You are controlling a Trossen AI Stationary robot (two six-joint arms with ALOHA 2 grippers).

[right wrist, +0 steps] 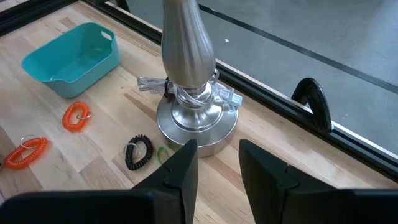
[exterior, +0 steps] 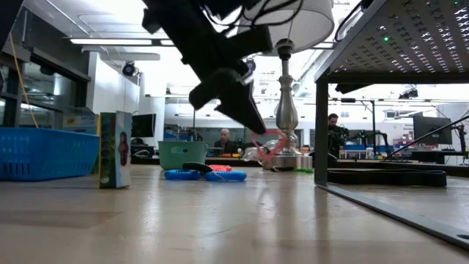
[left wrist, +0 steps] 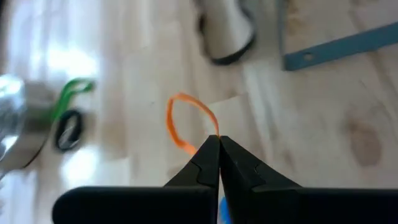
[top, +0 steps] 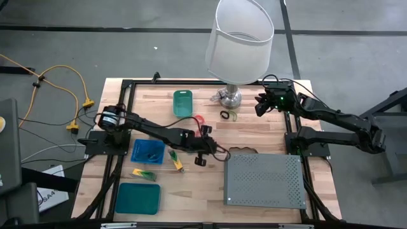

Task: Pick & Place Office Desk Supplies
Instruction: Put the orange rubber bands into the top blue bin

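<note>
Left wrist view — fingers (left wrist: 217,149) pinching orange loop (left wrist: 186,121)

A dark left gripper (exterior: 258,129) hung above the pale wooden table (exterior: 220,220), pinching a thin red loop (exterior: 270,144). Flat blue rings (exterior: 205,174) lay below it, near an upright yellow-and-green block (exterior: 115,149) and a blue mesh basket (exterior: 45,152).
</note>
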